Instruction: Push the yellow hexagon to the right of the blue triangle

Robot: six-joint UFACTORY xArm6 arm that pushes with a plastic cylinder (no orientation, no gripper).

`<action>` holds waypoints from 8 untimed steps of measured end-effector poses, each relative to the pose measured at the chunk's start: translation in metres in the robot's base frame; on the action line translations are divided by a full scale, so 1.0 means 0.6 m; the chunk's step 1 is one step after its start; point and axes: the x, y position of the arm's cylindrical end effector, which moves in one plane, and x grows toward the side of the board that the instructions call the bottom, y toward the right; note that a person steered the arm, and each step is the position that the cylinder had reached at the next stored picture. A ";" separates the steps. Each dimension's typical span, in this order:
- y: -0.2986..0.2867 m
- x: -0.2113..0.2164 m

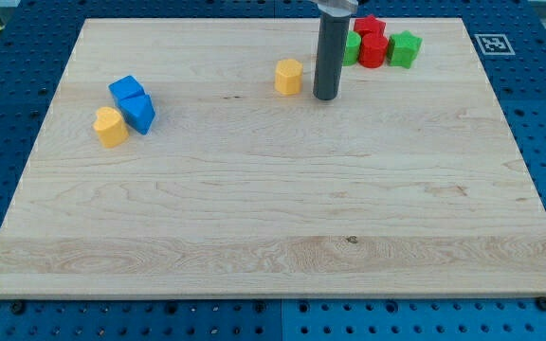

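My tip [327,97] sits just at three o'clock of the small yellow hexagonal block [289,76], a sliver apart, looks set to shove it toward nine o'clock across the pale wooden desk [273,218]. No hand here, only a rod, holding nothing. The hexagon stands upright near the top centre, well apart from the blue triangular block [141,113], with bare wood between them.

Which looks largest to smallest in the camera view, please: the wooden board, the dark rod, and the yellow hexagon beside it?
1. Wooden board, by far the largest.
2. Dark rod, ending at my tip, just to the view's right of the hexagon.
3. Yellow hexagon, smallest.
None look alike, so the order is clear.
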 end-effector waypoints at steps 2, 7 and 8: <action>0.000 0.000; -0.052 -0.068; -0.100 -0.068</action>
